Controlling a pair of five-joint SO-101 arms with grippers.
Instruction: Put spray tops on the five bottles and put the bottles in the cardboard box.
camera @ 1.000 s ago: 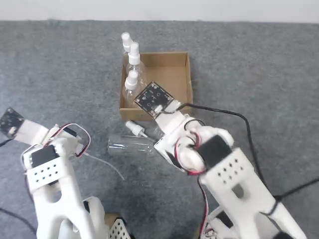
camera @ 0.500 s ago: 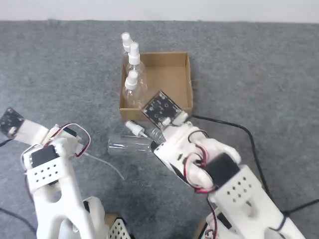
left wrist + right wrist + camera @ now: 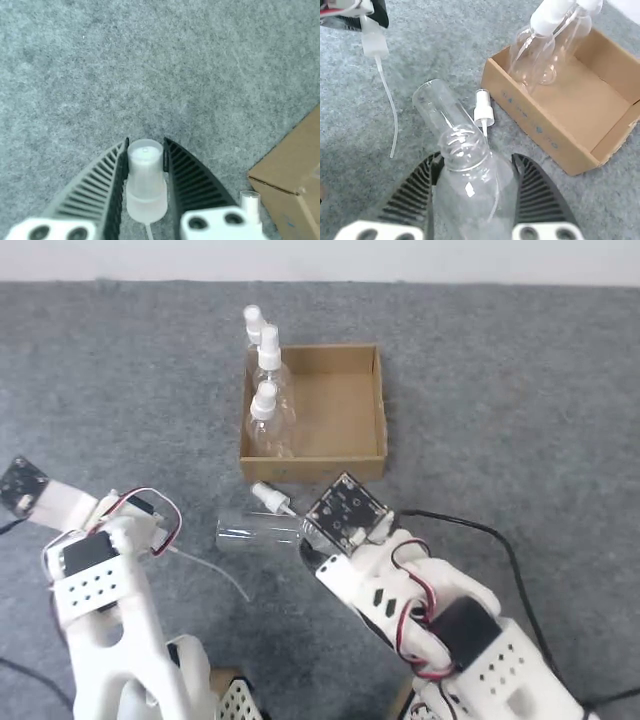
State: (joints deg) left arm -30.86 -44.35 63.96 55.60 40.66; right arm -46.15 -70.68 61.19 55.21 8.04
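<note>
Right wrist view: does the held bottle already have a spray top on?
No, the bottle in the right end effector has a bare open neck.

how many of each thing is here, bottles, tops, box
capped bottles: 3
open bottles: 2, one in the right hand
loose tops: 2, one in the left hand
box: 1
total: 8

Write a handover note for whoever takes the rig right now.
Left gripper: shut on a spray top, held over bare table.
Right gripper: shut on an uncapped bottle.
Table: second uncapped bottle lying down, loose spray top beside it.
Cardboard box: three capped bottles stand along one wall.
Done: three capped and boxed. Left: cap the two open bottles, box both.
</note>
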